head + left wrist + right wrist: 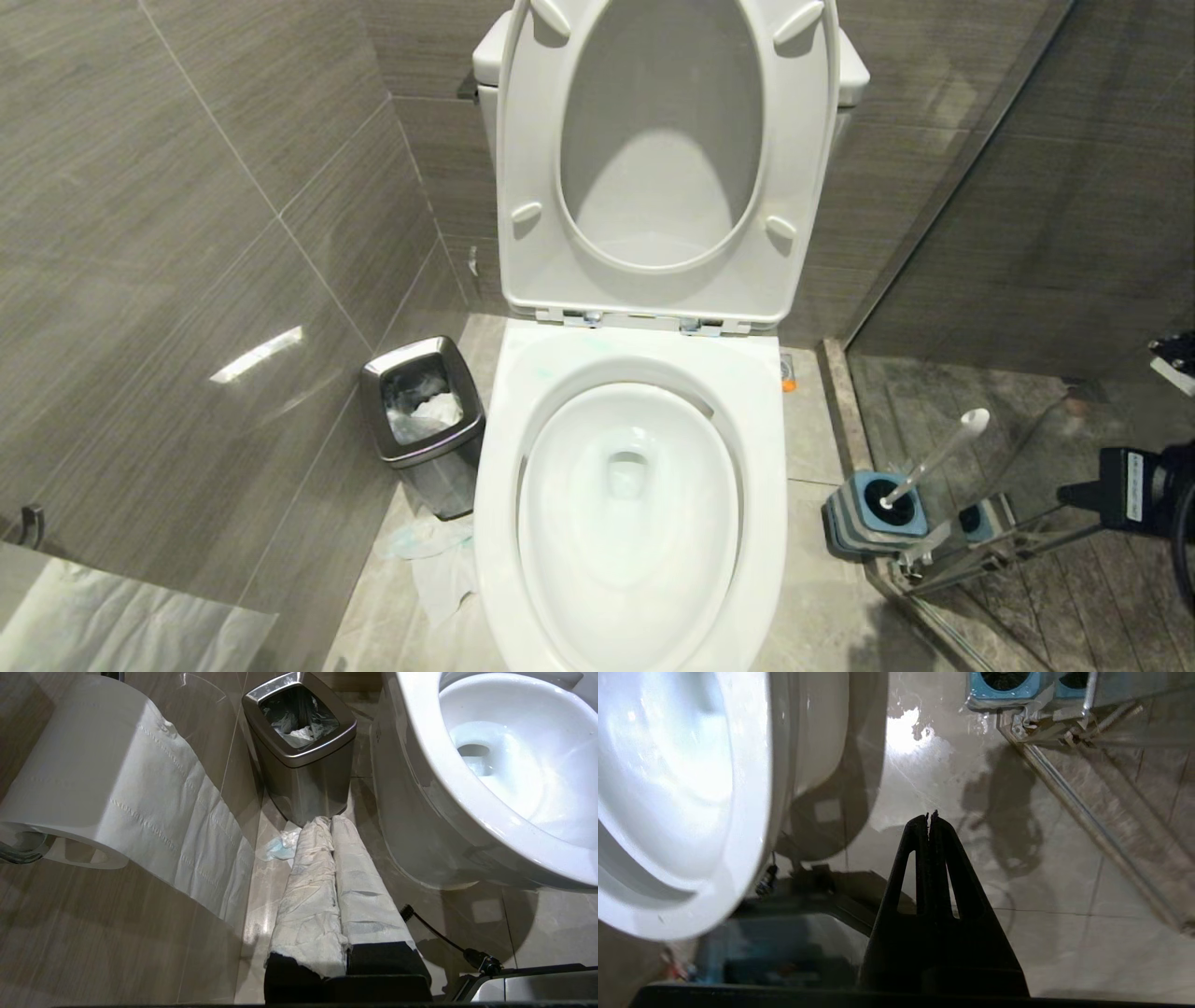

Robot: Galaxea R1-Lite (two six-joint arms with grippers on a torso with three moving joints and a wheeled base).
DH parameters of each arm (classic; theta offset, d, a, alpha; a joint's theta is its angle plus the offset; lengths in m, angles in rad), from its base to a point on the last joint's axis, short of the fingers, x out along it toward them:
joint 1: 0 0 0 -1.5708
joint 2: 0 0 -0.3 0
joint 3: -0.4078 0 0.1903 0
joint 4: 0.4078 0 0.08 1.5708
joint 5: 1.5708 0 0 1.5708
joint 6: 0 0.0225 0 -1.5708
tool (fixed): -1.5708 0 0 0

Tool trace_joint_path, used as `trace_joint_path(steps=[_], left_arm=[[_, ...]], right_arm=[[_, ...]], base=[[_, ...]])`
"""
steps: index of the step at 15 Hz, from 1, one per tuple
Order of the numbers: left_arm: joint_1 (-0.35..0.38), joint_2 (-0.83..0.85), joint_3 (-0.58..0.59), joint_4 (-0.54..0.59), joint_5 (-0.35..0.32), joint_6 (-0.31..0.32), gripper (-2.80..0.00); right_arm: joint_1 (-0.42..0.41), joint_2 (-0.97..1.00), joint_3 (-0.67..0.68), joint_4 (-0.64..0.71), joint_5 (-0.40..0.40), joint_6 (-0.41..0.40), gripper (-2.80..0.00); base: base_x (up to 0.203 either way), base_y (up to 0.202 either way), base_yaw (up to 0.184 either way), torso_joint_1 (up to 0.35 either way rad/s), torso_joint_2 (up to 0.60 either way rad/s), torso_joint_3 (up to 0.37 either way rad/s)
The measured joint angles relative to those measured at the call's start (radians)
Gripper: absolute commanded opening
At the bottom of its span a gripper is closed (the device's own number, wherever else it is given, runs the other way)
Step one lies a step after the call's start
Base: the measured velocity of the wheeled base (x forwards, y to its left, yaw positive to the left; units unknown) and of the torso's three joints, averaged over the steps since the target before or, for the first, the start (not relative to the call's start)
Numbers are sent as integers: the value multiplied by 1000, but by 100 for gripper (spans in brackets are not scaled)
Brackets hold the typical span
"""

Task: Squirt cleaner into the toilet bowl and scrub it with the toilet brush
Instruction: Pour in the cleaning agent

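The toilet bowl (pixel 630 523) fills the middle of the stall, its white seat and lid (pixel 665 163) tipped up against the tank, the oval basin open with a little water at the drain. Grey tiled walls (pixel 187 233) close it in on the left and behind, and a glass shower partition (pixel 1027 233) stands to its right on a metal floor rail (pixel 1087 821). On the wall to the left hangs a fat white paper roll (pixel 93 779) with a long tail of sheet trailing down. A small steel waste bin (pixel 425 425) sits on the floor just beside the bowl's left flank, lined with a clear bag and holding crumpled tissue, and more crumpled paper (pixel 434 551) lies on the floor in front of it. The left gripper (pixel 332 821), its two fingers wrapped in white paper, hangs low by the bin with the fingers pressed together and nothing between them. The right gripper (pixel 930 814) is over bare floor to the right of the bowl, its black fingers also closed tip to tip and empty. The toilet brush (pixel 934 457) leans in its square blue-topped holder (pixel 878 513) on the floor right of the bowl, against the partition's corner, well apart from both grippers.
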Motion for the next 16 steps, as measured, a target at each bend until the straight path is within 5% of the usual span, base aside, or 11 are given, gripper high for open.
trace_joint_path(steps=[5,16], left_arm=[[0,0,0,0,0,-1,-280],[0,1,-1,0,35,-36,-280]], right_arm=[[11,26,0,1,7,-76,-280],[26,14,58,0,12,-65,-280]], base=[[0,0,0,0,0,0],[0,0,0,3,1,-108]])
